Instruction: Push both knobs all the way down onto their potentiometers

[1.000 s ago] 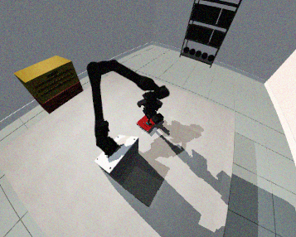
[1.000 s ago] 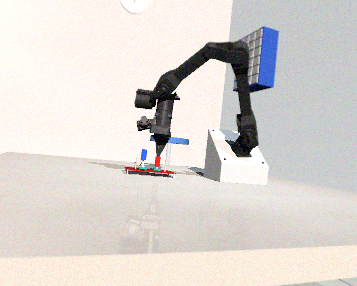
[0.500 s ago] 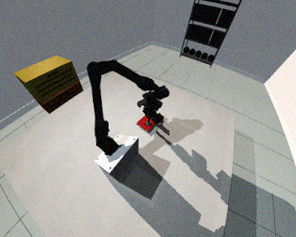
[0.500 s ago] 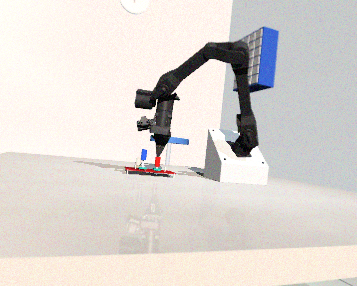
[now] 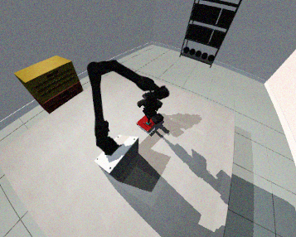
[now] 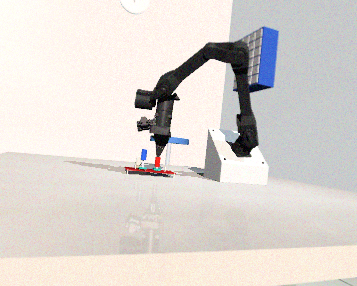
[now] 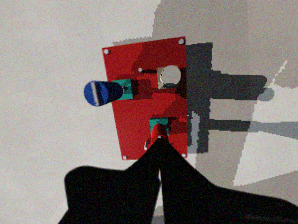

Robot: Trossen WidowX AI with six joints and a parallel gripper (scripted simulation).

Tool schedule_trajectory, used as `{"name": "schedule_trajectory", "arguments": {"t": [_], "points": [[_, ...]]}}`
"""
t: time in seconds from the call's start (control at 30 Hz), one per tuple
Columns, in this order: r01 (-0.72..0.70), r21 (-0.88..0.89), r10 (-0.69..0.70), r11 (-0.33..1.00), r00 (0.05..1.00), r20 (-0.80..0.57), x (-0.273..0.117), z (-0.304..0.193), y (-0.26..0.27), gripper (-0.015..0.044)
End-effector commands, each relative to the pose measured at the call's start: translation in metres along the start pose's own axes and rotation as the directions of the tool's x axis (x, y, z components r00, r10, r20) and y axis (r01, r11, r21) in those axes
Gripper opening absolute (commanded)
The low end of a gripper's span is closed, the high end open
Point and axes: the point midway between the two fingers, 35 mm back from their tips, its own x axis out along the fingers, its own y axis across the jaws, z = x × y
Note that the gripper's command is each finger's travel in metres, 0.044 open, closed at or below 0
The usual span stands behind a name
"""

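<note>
The red circuit board (image 5: 143,124) (image 6: 132,170) (image 7: 132,137) stands on short legs on the table. A blue knob (image 6: 144,154) (image 7: 96,93) stands high over its teal potentiometer (image 7: 125,89), with a gap below it in the exterior view. A red knob (image 6: 157,162) (image 7: 159,131) stands lower, its bottom close to its teal potentiometer (image 7: 159,121); whether they touch is too small to tell. My gripper (image 6: 158,155) (image 7: 160,142) is shut with nothing between the fingers. Its tips are at the top of the red knob and partly hide it in the wrist view.
A pale round part (image 7: 171,75) rises from the board near the blue knob. The arm's white base (image 5: 118,152) (image 6: 238,167) stands on the table to one side of the board. A blue-topped stand (image 6: 178,141) shows behind the board in the exterior view.
</note>
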Motion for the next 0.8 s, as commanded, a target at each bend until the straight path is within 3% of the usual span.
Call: {"name": "schedule_trajectory", "arguments": {"t": [0.0, 0.77], "points": [[0.002, -0.023, -0.003, 1.0, 1.0, -0.026, 0.017, 0.0, 0.003, 0.0], [0.003, -0.023, -0.004, 1.0, 1.0, -0.025, -0.002, 0.002, 0.003, 0.0]]}}
